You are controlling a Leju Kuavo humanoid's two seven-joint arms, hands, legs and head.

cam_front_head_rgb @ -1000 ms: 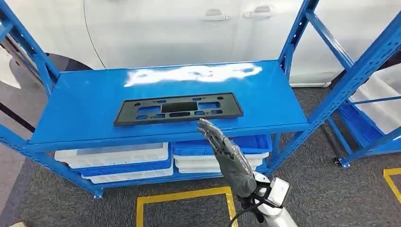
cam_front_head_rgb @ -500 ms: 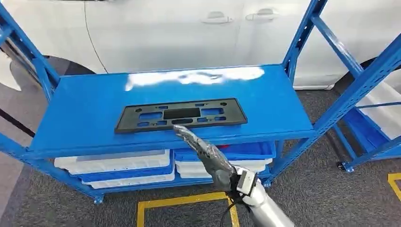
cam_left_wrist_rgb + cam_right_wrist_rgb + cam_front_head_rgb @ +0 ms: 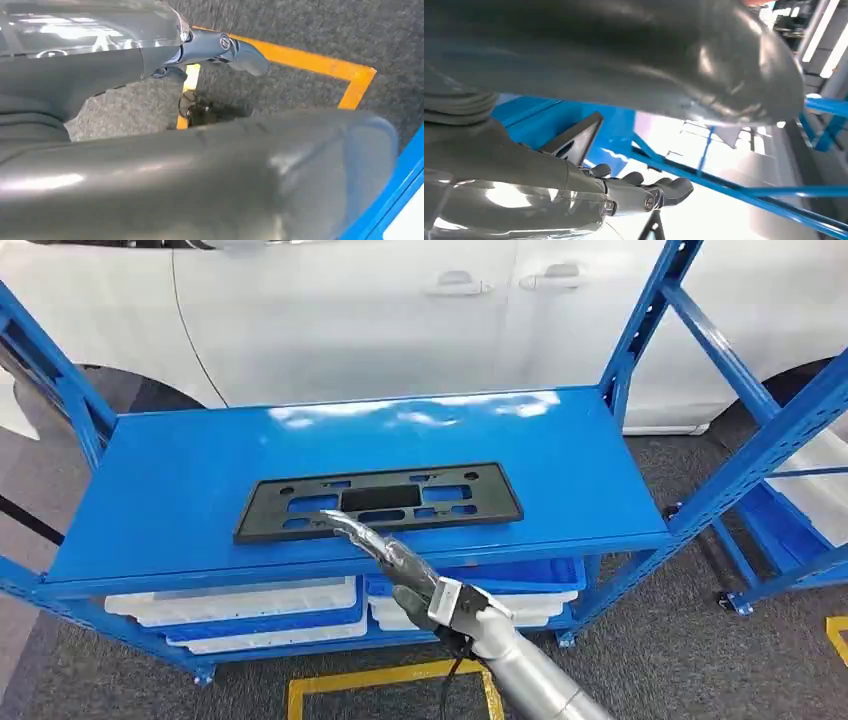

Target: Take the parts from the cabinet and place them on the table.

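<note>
A flat black plastic part (image 3: 380,502) with cut-out slots lies on the top shelf (image 3: 200,480) of a blue cabinet, near the shelf's front edge. The right hand (image 3: 375,545) reaches over that edge, fingers stretched out and holding nothing, fingertips at the part's near edge. The left hand (image 3: 150,65) hangs above grey carpet; its grasp cannot be told.

The head view looks down and forward over the blue shelf (image 3: 180,490). The right wrist view sits close behind the right hand (image 3: 624,190), sharing that shelf; the left wrist view faces carpeted floor (image 3: 300,30).
</note>
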